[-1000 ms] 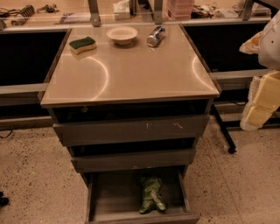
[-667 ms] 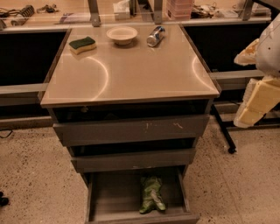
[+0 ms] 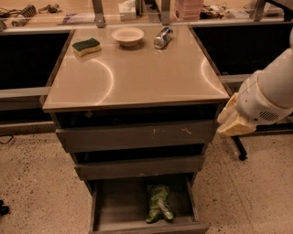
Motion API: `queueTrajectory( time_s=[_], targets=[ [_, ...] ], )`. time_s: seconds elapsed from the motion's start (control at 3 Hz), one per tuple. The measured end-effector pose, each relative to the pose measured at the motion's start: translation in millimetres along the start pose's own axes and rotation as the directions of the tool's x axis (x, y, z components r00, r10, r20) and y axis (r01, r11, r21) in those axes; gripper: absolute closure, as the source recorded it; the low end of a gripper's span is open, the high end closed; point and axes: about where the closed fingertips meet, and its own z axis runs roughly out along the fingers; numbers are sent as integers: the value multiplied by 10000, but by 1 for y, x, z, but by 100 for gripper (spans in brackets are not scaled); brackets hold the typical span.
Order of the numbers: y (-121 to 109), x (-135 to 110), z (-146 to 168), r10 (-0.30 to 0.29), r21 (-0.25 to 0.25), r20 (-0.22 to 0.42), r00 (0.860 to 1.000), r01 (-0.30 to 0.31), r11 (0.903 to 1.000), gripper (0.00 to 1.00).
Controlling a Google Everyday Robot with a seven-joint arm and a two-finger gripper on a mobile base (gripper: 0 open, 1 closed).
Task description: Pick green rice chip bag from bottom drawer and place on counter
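The green rice chip bag (image 3: 159, 204) lies crumpled on the floor of the open bottom drawer (image 3: 116, 208), right of the middle and near the drawer's front. The beige counter (image 3: 137, 75) tops the grey drawer cabinet. My gripper (image 3: 231, 121) shows as a cream-coloured end on the white arm (image 3: 270, 93). It hangs in the air just off the cabinet's right side, level with the top drawer. It is well above the bag and to its right, and holds nothing that I can see.
A green-topped yellow sponge (image 3: 86, 46), a pale bowl (image 3: 127, 35) and a silver can (image 3: 163, 37) on its side sit along the counter's back edge. The two upper drawers (image 3: 137, 136) are partly out. A cluttered bench (image 3: 68, 13) runs behind. Speckled floor (image 3: 41, 183) surrounds the cabinet.
My arm has come in from the right edge, moving left and down toward the cabinet's right side. The bag, the drawers and the things on the counter have not moved.
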Motion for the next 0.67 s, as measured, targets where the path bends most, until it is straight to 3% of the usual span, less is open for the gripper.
queueTrajectory(
  time_s=[0.33,0.67],
  targets=[
    [9,10,79,108,-504,236,9997,-96,9987,89],
    [29,21,155,507,-1363,421,9978,-446,9897,100]
  ],
)
